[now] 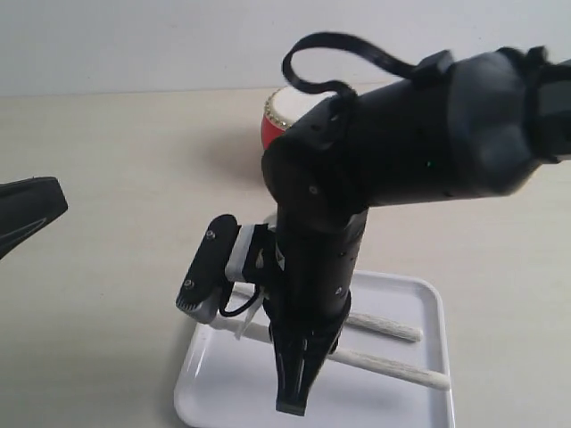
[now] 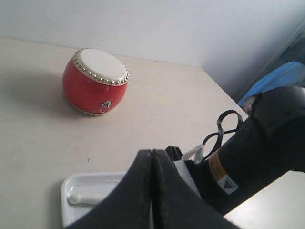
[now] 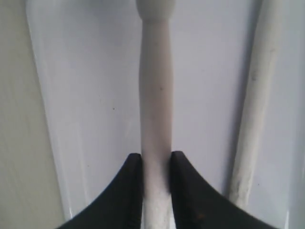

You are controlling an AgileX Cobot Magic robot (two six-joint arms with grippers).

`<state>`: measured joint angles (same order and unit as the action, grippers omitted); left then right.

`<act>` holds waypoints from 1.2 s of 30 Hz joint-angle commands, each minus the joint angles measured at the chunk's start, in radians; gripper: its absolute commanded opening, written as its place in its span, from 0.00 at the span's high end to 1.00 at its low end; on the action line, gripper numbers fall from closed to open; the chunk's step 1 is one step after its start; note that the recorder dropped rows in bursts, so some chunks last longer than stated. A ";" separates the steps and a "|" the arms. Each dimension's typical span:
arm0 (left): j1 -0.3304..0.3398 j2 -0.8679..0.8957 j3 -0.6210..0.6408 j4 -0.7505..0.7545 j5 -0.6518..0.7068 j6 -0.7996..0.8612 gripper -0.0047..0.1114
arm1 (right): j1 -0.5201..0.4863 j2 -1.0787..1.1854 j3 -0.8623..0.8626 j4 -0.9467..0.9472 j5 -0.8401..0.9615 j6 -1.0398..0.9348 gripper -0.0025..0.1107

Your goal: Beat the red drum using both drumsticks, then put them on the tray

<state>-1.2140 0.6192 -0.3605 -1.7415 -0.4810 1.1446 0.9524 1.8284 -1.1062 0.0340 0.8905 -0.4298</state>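
Looming closest to the exterior camera, the black right arm (image 1: 393, 143) bends down over the tray (image 1: 419, 303), and the right gripper (image 1: 294, 401) points at the tray's floor. Its wrist view shows the two black fingers (image 3: 124, 191) pressed against either side of the held drumstick (image 3: 155, 95), which is just above the tray with its bead tip pointing away from the fingers. So this gripper is clamped on that stick.

Starting well to the left of the tray, the left gripper (image 1: 49, 205) pokes in at the edge of the exterior view, clear of the tray and touching nothing. In its own wrist view the left gripper (image 2: 151, 160) has its fingers squeezed together with nothing between them.

Next comes the tray itself, white and glossy, resting on the beige table (image 1: 107, 134). One drumstick lies inside it and the held one is just above it, side by side and roughly parallel. The held drumstick appears between the tray's rim (image 3: 40, 95) and the other drumstick (image 3: 257, 95). In the exterior view the ends of both sticks stretch toward the tray's right side, one (image 1: 384, 328) farther back than the other (image 1: 393, 368); I cannot tell there which one the gripper grasps.

Beyond the tray's far side, well apart from it, the red drum (image 2: 95, 81) stands upright on the table, cream skin facing up. From the exterior camera the red drum (image 1: 275, 120) is mostly hidden behind the right arm.
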 commanded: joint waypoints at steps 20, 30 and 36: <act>0.000 -0.006 0.002 -0.003 -0.066 0.067 0.96 | 0.002 0.058 -0.010 -0.011 -0.051 -0.045 0.74; 0.000 -0.006 0.002 -0.003 -0.080 0.213 0.96 | -0.002 -0.239 0.059 -0.127 -0.043 0.272 0.98; 0.000 -0.006 0.002 -0.003 -0.075 0.235 0.96 | -0.025 -0.615 0.278 -0.146 -0.278 0.399 0.98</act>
<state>-1.2140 0.6192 -0.3605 -1.7436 -0.5571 1.3665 0.9373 1.3419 -0.9175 -0.1007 0.6936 -0.0953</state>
